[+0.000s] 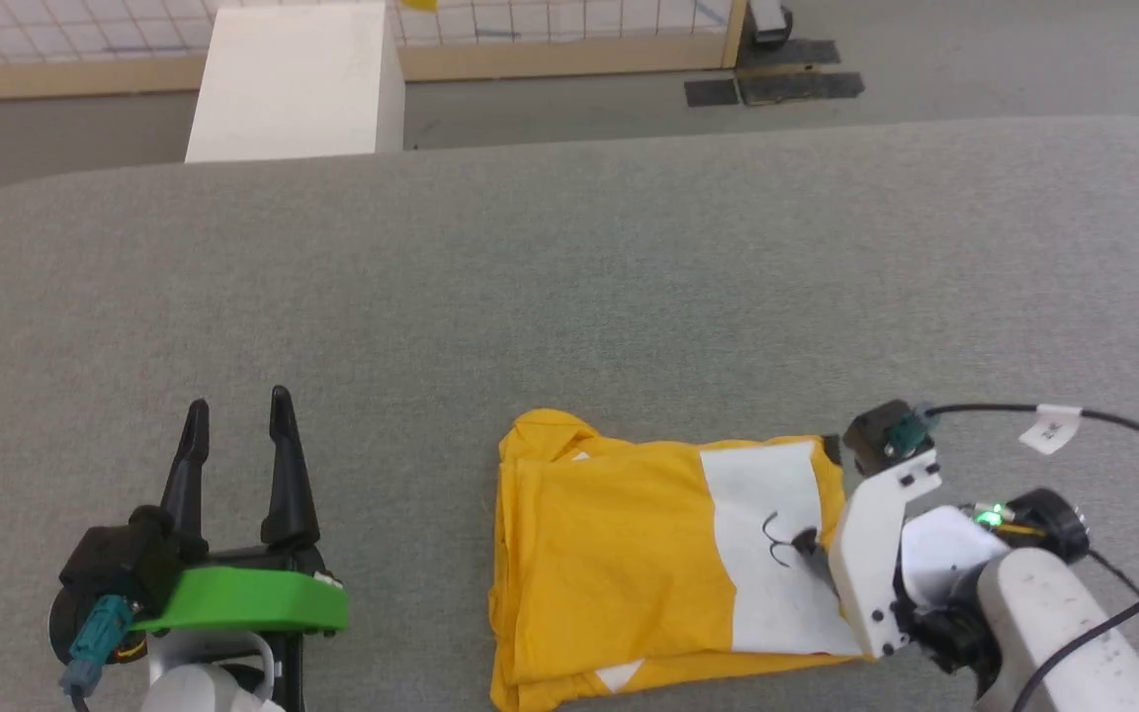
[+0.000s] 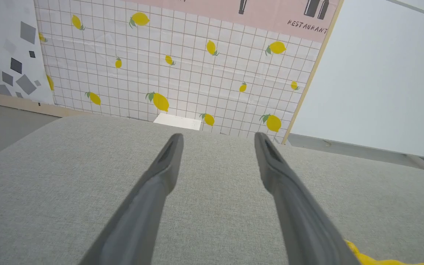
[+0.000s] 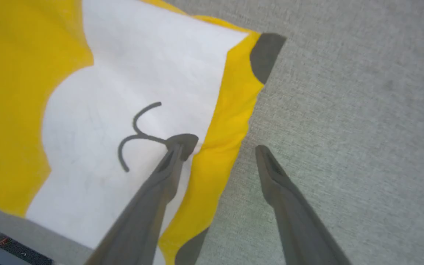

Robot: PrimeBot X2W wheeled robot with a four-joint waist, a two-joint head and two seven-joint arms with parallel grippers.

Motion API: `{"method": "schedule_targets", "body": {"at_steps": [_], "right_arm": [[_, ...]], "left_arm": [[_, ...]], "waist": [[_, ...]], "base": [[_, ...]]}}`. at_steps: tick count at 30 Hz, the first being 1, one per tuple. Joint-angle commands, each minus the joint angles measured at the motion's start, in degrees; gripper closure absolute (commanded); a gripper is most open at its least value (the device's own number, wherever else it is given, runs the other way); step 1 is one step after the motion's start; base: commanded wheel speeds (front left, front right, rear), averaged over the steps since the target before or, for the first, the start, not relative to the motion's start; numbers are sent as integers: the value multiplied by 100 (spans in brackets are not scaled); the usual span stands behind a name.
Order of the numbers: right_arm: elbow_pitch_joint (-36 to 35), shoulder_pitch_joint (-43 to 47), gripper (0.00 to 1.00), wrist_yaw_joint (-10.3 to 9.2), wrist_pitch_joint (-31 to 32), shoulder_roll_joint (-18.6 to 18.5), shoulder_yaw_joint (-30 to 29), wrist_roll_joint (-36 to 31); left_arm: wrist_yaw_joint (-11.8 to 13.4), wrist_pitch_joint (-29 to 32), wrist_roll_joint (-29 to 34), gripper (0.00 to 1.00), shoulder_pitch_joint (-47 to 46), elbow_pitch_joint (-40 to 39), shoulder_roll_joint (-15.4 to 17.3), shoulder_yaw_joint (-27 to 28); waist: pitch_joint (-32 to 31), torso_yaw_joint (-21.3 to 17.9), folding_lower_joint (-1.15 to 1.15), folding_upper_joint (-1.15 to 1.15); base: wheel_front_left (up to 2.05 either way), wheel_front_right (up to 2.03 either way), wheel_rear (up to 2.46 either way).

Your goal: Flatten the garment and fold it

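Astride the garment (image 1: 619,554) edge — right end effector (image 3: 222,145), parted.

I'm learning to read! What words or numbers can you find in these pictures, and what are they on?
"RESTAURANT": black letters on the pink wall panel, left wrist view.
Small white tag, head view: its marks are too small to read.
The garment: no words, just a curly drawn line on its white patch.

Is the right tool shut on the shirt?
No, the right tool is open, straddling the edge of the shirt over the table.
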Motion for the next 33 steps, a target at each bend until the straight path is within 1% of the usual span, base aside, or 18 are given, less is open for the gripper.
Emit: {"method": "schedule_targets", "body": {"at_steps": [1, 8, 9, 10, 11, 15, 18, 20, 23, 26, 29, 33], "right_arm": [[119, 85, 0, -9, 37, 65, 34, -42], [635, 123, 0, -9, 31, 186, 131, 2], [683, 100, 48, -9, 1, 175, 139, 40], [702, 72, 80, -9, -48, 168, 129, 81], [706, 33, 100, -9, -101, 142, 160, 127], [567, -121, 100, -9, -312, -51, 309, 339], [368, -232, 100, -9, -357, -245, 509, 523], [199, -333, 100, -9, -312, -444, 662, 651], [-9, -518, 100, -9, -163, -839, 886, 852], [-68, -731, 100, -9, -78, -1217, 942, 992], [24, -980, 100, -9, -82, -1556, 837, 1088], [329, -1291, 100, -9, -163, -1895, 588, 1153]], "left_arm": [[51, -26, 22, 0, -105, -33, -9, 0], [63, -26, 1, 0, -158, -35, -9, -5], [63, -26, -1, 0, -167, -30, -9, -6], [63, -26, 0, 0, -174, -25, -9, -7], [59, -26, 2, 0, -178, -16, -9, -10], [53, -26, 3, 0, -214, 14, -9, -65], [38, -26, 8, 0, -207, 16, -9, -54], [35, -26, 33, 0, -155, 2, -9, -18], [29, -26, 62, 0, -98, -22, -9, 25], [13, -26, 85, 0, -160, -20, -7, 50], [-10, -26, 170, 0, -346, -34, 10, -1], [-3, -26, 278, 0, -610, -31, 71, -64]], "waist": [[117, 112, 0, 0], [198, 221, 0, 0], [202, 231, 0, 0], [203, 236, 0, 0], [194, 237, 0, 0], [138, 195, 0, 0], [121, -11, 0, 0], [148, -274, 0, 0], [267, -785, 0, 0], [473, -1249, 0, 0], [750, -1633, 0, 0], [1100, -1924, 0, 0]], "base": [[0, 0, 0], [0, 0, 0], [0, 0, 0], [0, 0, 0], [0, 0, 0], [0, 0, 0], [0, 0, 0], [0, 0, 0], [0, 0, 0], [0, 0, 0], [0, 0, 0], [0, 0, 0]]}}
